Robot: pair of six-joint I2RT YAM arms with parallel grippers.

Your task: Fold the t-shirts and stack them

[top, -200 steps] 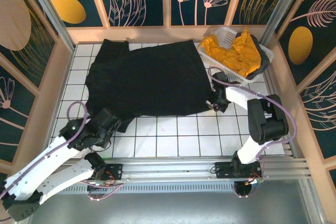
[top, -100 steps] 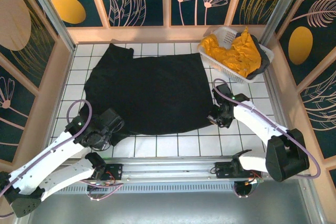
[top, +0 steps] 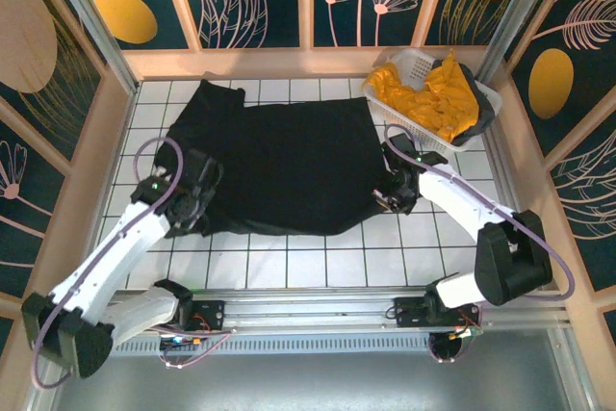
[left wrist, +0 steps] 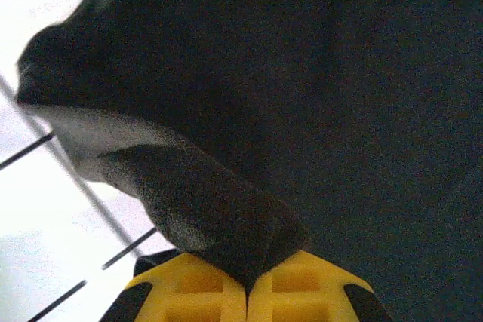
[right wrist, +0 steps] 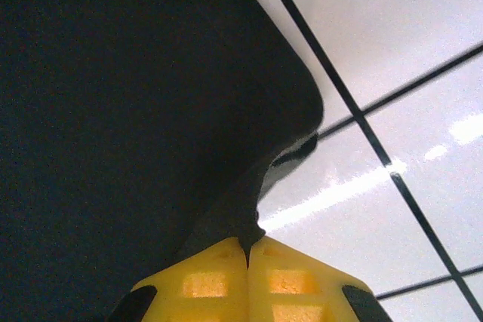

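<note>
Left gripper (top: pixel 197 204) of mine is clenching on a fold of the black t-shirt (top: pixel 279 161) at its lower left edge, left of centre in the top view. In the left wrist view my yellow fingertips (left wrist: pixel 204 292) are pressing tight together, pinching a peak of the black fabric (left wrist: pixel 339 111) that is lifting off the white gridded surface (left wrist: pixel 45 246).

I am grasping the same shirt's lower right corner with my right gripper (top: pixel 388 197), right of centre in the top view. In the right wrist view the jaws are closing on a thin tongue of the shirt (right wrist: pixel 113 111), with bare surface (right wrist: pixel 392 73) showing to the right of it.

Between my two grips the shirt is lying spread across the middle of the surface (top: pixel 318 257), one sleeve reaching toward the upper left of the frame.

A white lattice basket (top: pixel 416 66) is sitting in the upper right corner, just beside the shirt's upper right corner; I cannot tell whether the two are touching. Mustard-yellow t-shirts (top: pixel 428 98) are heaping up in it, and a dark cloth (top: pixel 481 103) is hanging at its right end. The basket is crowding the space just above my right gripper, and my right arm (top: pixel 472 209) is stretching along the surface below it.
</note>
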